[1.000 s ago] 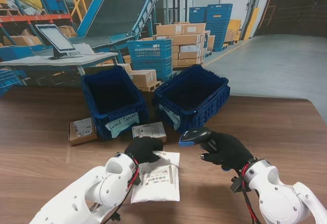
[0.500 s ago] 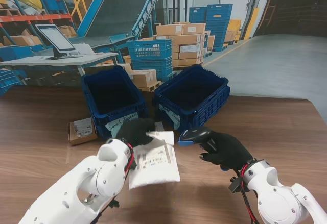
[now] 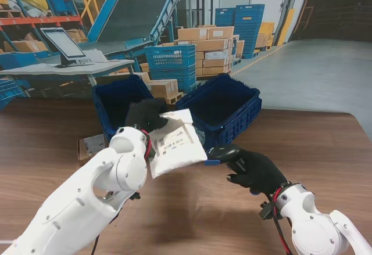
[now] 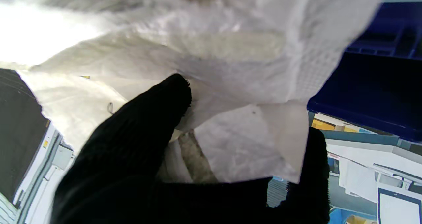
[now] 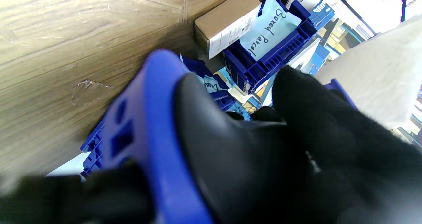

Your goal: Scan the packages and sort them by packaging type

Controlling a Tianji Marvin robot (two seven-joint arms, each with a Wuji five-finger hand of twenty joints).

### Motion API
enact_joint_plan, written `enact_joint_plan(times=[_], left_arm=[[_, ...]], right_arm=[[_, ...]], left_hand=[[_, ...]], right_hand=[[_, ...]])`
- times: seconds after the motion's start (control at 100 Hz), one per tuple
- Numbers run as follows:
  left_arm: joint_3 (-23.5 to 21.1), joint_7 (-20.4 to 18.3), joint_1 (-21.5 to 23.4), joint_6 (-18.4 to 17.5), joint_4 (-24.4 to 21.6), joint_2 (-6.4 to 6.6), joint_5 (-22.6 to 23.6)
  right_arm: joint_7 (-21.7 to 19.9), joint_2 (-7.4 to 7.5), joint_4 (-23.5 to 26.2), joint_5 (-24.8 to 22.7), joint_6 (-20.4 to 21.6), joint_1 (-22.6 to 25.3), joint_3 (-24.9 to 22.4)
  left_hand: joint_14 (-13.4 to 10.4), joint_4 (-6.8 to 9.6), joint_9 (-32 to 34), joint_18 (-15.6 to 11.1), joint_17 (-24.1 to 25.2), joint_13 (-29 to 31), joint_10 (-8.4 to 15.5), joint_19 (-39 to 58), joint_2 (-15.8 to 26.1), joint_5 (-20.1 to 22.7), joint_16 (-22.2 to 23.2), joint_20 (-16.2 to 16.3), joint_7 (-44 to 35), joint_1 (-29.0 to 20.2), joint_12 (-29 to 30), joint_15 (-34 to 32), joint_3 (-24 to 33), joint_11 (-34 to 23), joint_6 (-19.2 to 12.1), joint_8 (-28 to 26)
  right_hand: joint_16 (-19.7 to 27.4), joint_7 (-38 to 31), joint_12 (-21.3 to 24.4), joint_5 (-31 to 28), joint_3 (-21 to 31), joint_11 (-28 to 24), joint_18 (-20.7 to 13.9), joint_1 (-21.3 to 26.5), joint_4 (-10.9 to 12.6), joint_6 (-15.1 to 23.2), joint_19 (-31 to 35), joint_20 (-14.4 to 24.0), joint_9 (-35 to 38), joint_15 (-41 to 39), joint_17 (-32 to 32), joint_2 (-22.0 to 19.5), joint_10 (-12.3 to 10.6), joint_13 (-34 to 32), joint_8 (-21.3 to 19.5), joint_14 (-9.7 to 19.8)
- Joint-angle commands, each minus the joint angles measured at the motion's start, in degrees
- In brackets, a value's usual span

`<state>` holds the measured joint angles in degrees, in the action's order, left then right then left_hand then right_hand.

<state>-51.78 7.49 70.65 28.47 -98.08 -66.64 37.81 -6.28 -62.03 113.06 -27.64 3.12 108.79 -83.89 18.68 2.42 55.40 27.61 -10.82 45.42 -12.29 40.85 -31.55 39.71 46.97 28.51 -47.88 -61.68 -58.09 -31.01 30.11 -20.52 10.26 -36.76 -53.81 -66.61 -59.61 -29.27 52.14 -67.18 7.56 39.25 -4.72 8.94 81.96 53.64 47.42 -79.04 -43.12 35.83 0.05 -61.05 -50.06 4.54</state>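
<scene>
your left hand (image 3: 145, 115), in a black glove, is closed on the top edge of a white poly mailer (image 3: 176, 144). it holds the bag clear of the table, tilted, with its printed label facing you. in the left wrist view the gloved fingers (image 4: 145, 118) press into thin crinkled plastic (image 4: 230, 69) that fills most of the picture. the left arm rises from the near left corner, its forearm angled up toward the crates, the hand in front of the left crate's near rim.

your right hand (image 3: 257, 171), also in a black glove, is wrapped around a blue and black barcode scanner (image 3: 221, 153). it sits low over the wooden table (image 3: 325, 150), nearer to you than the right crate, with the scanner's head pointing left toward the mailer. the right wrist view shows the scanner's blue body (image 5: 148, 144) close up, with a finger (image 5: 316, 118) curled over it.

two dark blue crates stand side by side farther from you. the left crate (image 3: 107, 101) has a paper label reading "boxed parcels", seen in the right wrist view; its inside is dark, and you cannot tell what it holds. the right crate (image 3: 224, 107) is just as dark inside. a small cardboard box (image 3: 92, 146) with a white label lies on the table, just beside the left crate's near left corner.
</scene>
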Motion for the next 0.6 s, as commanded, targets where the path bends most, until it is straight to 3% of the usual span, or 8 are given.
enact_joint_plan(times=[0.0, 0.31, 0.59], left_arm=[[0.59, -0.64, -1.43, 0.31, 1.43, -1.42, -0.70], [5.39, 6.57, -9.56, 0.46, 12.51, -5.38, -5.29], [10.05, 12.67, -17.66, 1.01, 23.12, -10.35, -10.21]], right_arm=[[-0.35, -0.62, 0.20, 0.10, -0.20, 0.40, 0.20], [0.64, -0.89, 0.23, 0.62, -0.95, 1.27, -0.24], [0.84, -1.06, -0.10, 1.86, -1.19, 2.06, -1.06]], left_hand=[[1.49, -0.92, 1.83, 2.04, -0.18, 2.15, 0.34, 1.68, -1.35, 1.37, 0.66, 1.00, -1.77, -3.39, -0.81, -1.05, 2.03, -1.54, -1.85, 0.58], [1.52, -1.29, 1.99, 2.24, -0.23, 2.38, 0.42, 1.91, -1.48, 1.47, 0.66, 1.07, -2.00, -3.15, -0.72, -1.14, 2.61, -1.63, -1.88, 0.71], [1.56, -1.73, 2.00, 2.36, -0.31, 2.31, 0.49, 2.17, -1.39, 1.32, 0.63, 1.14, -2.16, -2.78, -0.59, -1.14, 3.15, -1.71, -1.98, 0.98]], right_hand=[[-2.35, -0.01, -1.16, -0.47, 3.31, -0.56, 0.06, 3.92, -0.21, 4.08, 0.61, 0.78, 1.22, -3.18, -0.40, -0.67, 0.82, -3.53, -0.50, 4.05], [-2.38, 0.01, -1.17, -0.47, 3.30, -0.56, -0.01, 3.95, -0.22, 3.98, 0.69, 0.78, 1.23, -3.21, -0.48, -0.67, 0.90, -3.60, -0.49, 4.01], [-2.38, 0.01, -1.17, -0.47, 3.25, -0.56, 0.08, 3.98, -0.22, 3.92, 0.71, 0.79, 1.25, -3.21, -0.43, -0.72, 0.95, -3.60, -0.49, 4.01]])
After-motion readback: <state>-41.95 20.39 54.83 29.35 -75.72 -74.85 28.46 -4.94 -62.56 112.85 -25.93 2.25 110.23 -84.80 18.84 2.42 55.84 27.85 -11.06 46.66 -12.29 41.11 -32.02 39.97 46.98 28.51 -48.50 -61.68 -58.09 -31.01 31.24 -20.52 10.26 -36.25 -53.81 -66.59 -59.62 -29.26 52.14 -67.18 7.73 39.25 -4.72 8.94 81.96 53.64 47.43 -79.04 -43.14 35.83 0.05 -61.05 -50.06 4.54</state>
